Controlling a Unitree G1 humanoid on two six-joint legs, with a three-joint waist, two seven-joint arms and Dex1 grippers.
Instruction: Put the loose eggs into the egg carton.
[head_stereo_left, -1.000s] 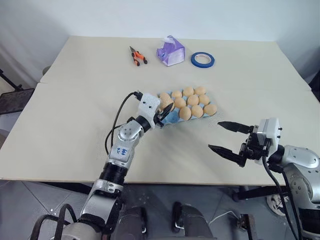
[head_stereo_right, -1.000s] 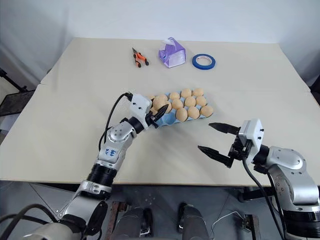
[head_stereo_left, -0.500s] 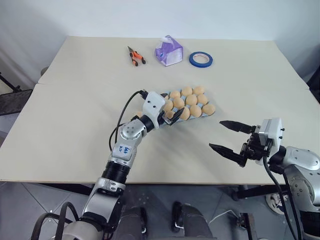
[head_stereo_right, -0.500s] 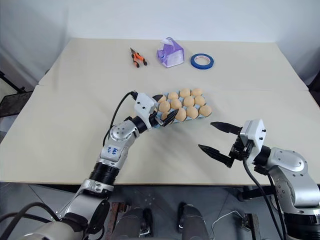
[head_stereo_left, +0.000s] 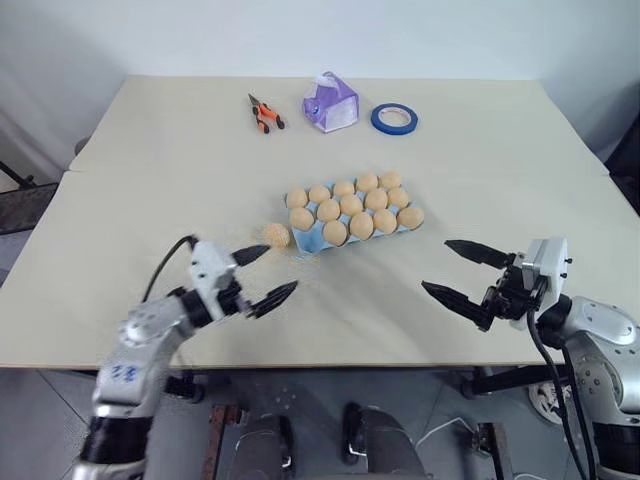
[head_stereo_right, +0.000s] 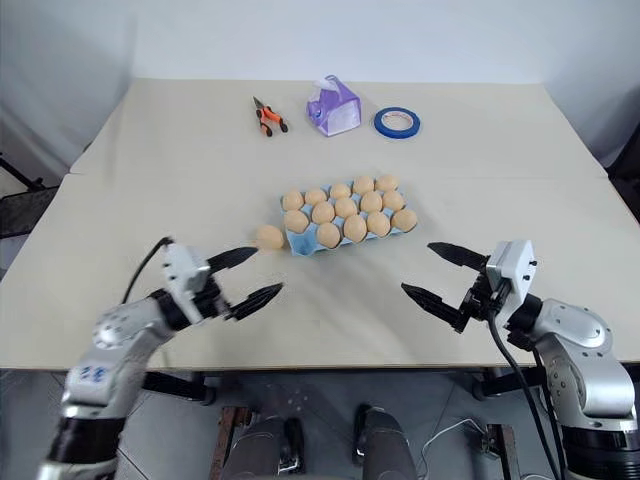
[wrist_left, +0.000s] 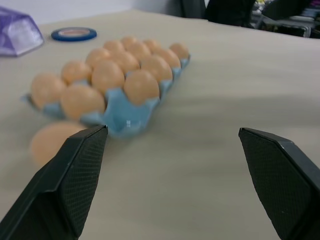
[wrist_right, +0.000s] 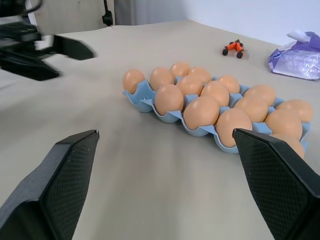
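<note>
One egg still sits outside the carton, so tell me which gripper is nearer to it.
Left. The left gripper hangs open just short of the loose egg; the right gripper waits open on the far side of the carton.

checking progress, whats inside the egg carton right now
The carton holds tan eggs in all three rows, and every cup in view but the front left one looks filled. One loose egg lies on the table beside its left end. The filled cups' bottoms are hidden under the eggs.
</note>
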